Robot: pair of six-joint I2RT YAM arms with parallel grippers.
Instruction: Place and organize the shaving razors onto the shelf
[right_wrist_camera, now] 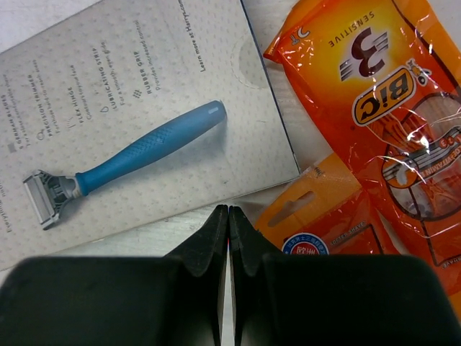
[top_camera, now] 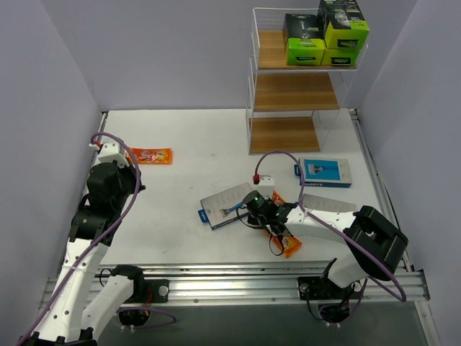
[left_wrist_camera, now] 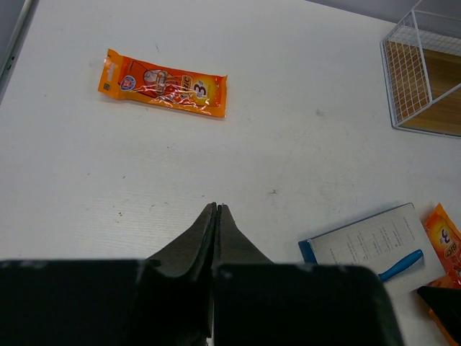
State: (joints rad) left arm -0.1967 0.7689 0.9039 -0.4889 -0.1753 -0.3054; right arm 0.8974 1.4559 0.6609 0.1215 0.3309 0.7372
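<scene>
The shelf (top_camera: 295, 90) stands at the back right, with black-and-lime razor boxes (top_camera: 305, 40) on its top tier. A blue razor card (top_camera: 325, 172) lies in front of it. A grey card picturing a blue razor (right_wrist_camera: 144, 137) lies mid-table beside two orange packets (right_wrist_camera: 389, 108). My right gripper (right_wrist_camera: 229, 209) is shut and empty, low over the bare strip between that card and the nearer orange packet (right_wrist_camera: 331, 216). My left gripper (left_wrist_camera: 217, 207) is shut and empty over bare table. A lone orange packet (left_wrist_camera: 163, 83) lies well ahead of it.
The shelf's two lower boards (top_camera: 294, 92) hold nothing. Grey walls close in the white table (top_camera: 180, 137) on the left, back and right. A metal rail (top_camera: 238, 277) carrying the arm bases runs along the near edge.
</scene>
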